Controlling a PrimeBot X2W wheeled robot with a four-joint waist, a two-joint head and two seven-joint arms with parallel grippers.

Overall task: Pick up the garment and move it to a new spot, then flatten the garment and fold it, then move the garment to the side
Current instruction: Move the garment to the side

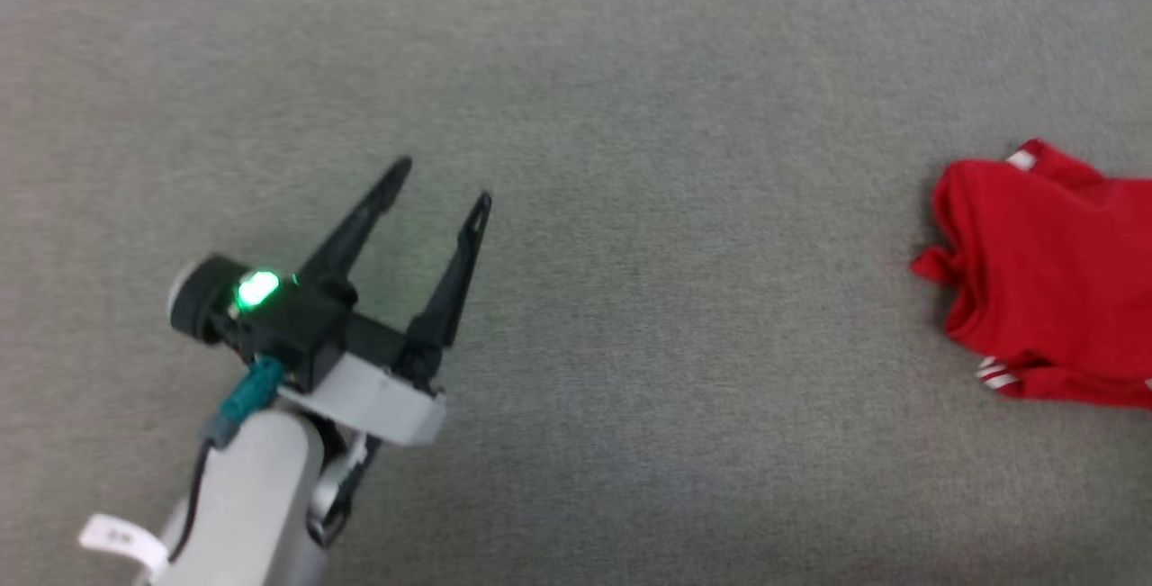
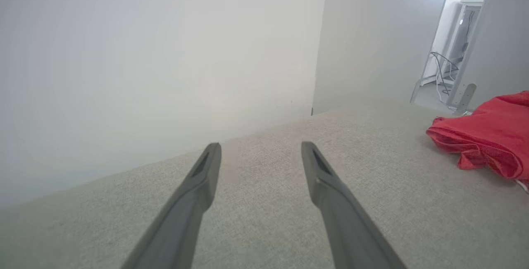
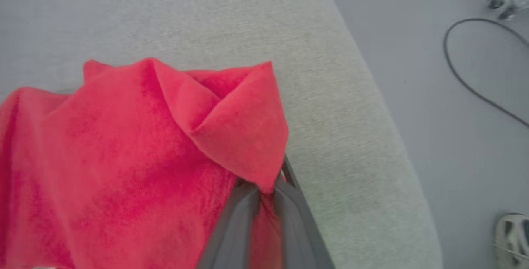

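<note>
Right jaws were pinched narrow on a fold of the garment at 3 o'clock on the bench, left jaws wide and empty at 8 o'clock; the best move was a slow lift, confirming the bite held.

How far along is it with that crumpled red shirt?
Nothing looks finished: the soft red shirt with white-striped bands lies crumpled on the grey fabric surface. In hand: the right gripper pinches its cloth; the left gripper hangs open. Left: moving, flattening, folding.
</note>
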